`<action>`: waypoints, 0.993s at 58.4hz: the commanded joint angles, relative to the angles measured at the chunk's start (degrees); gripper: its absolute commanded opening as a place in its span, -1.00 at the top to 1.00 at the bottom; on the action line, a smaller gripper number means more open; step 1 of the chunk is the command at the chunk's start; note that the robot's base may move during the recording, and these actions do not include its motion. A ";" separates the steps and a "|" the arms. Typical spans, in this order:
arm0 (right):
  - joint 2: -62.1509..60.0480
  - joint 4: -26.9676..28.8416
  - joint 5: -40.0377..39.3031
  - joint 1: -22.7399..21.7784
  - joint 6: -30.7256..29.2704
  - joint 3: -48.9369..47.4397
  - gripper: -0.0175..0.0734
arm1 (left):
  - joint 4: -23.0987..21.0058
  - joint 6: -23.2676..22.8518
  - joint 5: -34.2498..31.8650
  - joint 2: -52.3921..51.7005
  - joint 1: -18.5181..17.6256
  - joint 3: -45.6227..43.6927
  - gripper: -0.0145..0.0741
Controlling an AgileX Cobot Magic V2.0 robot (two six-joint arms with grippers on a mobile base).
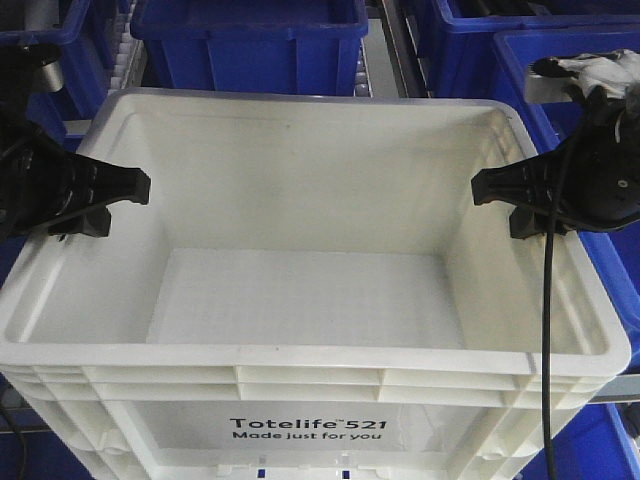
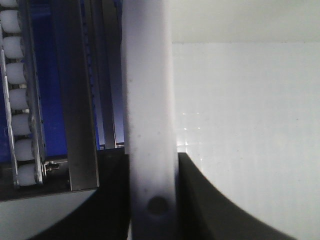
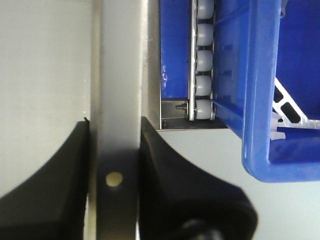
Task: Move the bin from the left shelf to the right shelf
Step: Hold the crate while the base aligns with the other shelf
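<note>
The bin [image 1: 300,357] is a large white tote with the black print "Totelife 521" on its front wall; it fills the middle of the front view and holds nothing. My left gripper [image 1: 105,200] is clamped on its left wall. In the left wrist view the white rim [image 2: 150,90] runs between the black fingers [image 2: 210,210], and the gripper [image 2: 152,170] is shut on it. On the opposite wall sits my right gripper [image 1: 515,195]. The right wrist view has the rim [image 3: 117,75] pinched between both fingers [image 3: 185,190], with the gripper [image 3: 115,155] shut on it.
Blue plastic bins stand behind [image 1: 250,40] and to the right [image 1: 590,60], one close beside the right hand [image 3: 270,100]. Roller tracks [image 2: 17,100] [image 3: 202,60] and a metal shelf rail [image 2: 75,100] flank the tote. A black cable [image 1: 547,300] hangs from the right arm.
</note>
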 commanded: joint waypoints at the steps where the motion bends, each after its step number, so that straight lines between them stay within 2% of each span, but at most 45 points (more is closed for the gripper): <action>1: -1.96 -3.25 -3.53 -0.20 -1.17 -2.01 0.62 | 0.19 0.45 -4.55 -2.51 -0.06 -2.13 0.69; 58: -1.96 -3.25 -3.53 -0.20 -1.17 -2.01 0.62 | 0.19 0.45 -4.55 -2.51 -0.06 -2.13 0.69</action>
